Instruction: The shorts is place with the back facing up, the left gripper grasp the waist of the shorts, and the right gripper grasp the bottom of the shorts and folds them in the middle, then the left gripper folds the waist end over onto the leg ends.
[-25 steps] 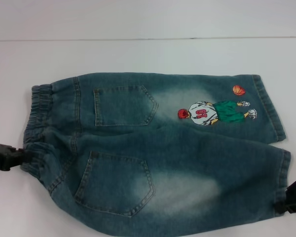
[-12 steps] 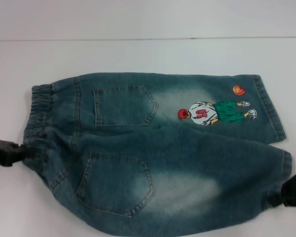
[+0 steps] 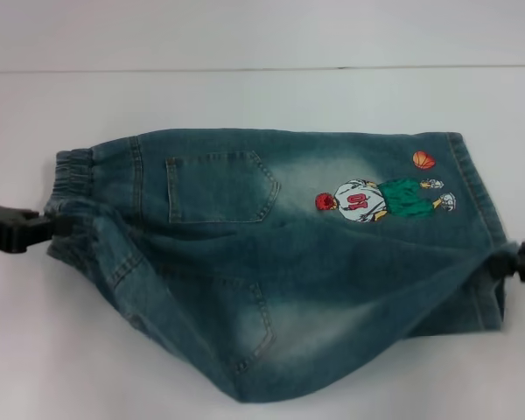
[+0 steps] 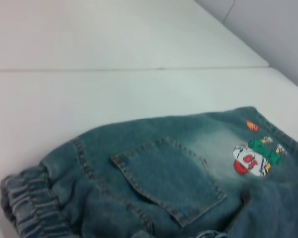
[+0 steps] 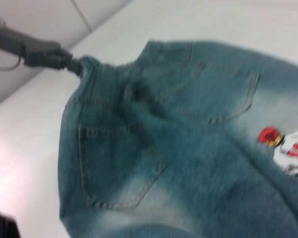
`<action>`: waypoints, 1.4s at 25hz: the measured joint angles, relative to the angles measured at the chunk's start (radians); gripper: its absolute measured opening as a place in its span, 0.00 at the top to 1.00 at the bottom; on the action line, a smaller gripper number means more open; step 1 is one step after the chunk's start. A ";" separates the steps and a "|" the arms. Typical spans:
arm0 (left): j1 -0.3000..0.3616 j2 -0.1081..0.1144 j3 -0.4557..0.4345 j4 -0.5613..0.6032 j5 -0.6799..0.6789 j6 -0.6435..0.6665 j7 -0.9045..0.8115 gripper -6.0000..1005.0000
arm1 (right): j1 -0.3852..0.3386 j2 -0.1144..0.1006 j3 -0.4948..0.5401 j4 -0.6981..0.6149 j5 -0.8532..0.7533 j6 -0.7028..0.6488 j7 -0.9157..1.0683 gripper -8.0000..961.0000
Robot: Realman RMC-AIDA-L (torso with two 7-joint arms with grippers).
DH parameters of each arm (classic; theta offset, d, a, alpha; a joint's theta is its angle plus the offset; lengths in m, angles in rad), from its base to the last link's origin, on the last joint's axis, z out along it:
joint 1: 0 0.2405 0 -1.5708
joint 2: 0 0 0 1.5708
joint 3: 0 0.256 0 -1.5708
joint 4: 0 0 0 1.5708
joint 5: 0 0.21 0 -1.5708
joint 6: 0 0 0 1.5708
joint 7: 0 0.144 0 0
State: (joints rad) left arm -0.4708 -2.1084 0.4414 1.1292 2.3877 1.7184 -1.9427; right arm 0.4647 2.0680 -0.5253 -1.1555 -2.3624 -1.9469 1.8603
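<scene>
The left gripper (image 3: 44,229) at nine o'clock pinches the waist (image 3: 70,188), the right gripper (image 3: 510,261) at three o'clock the near leg hem (image 3: 499,280), the shorts (image 3: 271,262) slung lengthwise between them.

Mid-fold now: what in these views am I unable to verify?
- Left gripper: head view's edge crops its body; fingertips buried in the faded blue-green denim shorts' gathered waistband.
- Right gripper: cropped likewise; fingers hidden in the hem.
- Near leg's lifted underside: covered by denim.
- Embroidered cartoon player: blurred, cropped in right wrist view.

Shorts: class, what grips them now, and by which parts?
The left gripper holds the shorts by the waist; the right gripper holds a leg hem.
</scene>
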 joint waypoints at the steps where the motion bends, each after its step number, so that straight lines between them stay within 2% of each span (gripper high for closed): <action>1: 0.000 -0.001 0.000 0.003 -0.006 -0.005 -0.006 0.93 | -0.002 0.000 0.018 0.001 0.017 0.003 -0.005 0.98; 7: 0.000 0.007 -0.018 0.006 -0.035 -0.076 -0.066 0.93 | -0.003 -0.012 0.129 0.011 0.086 0.064 -0.011 0.98; 18: -0.002 -0.002 -0.009 -0.005 -0.039 -0.249 -0.101 0.93 | 0.019 -0.022 0.138 0.099 0.111 0.338 -0.012 0.98; 26: -0.016 -0.007 0.019 -0.038 -0.036 -0.329 -0.105 0.93 | 0.063 -0.025 0.105 0.158 0.115 0.494 -0.023 0.98; 35: -0.034 -0.018 0.088 -0.061 -0.039 -0.410 -0.106 0.93 | 0.098 -0.019 -0.010 0.212 0.104 0.653 -0.028 0.98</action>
State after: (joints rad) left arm -0.5048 -2.1264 0.5298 1.0678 2.3487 1.3080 -2.0487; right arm 0.5631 2.0494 -0.5352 -0.9436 -2.2581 -1.2936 1.8325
